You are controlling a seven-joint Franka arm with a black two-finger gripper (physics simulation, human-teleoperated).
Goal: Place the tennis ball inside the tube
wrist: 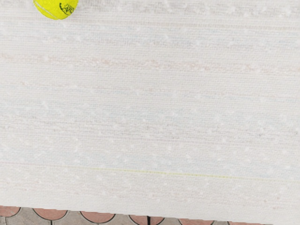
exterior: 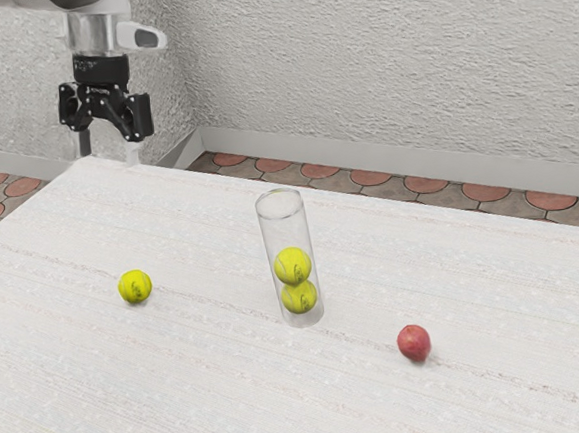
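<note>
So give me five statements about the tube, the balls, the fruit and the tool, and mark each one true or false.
1. The clear tube holds two tennis balls. True.
2. The tube is lying on its side. False: it stands upright on the table.
3. The red fruit lies on the table, outside the tube. True.
4. The loose tennis ball touches the tube. False: it lies apart from it.
5. The tool grips the loose ball. False: it is open and away from it.
</note>
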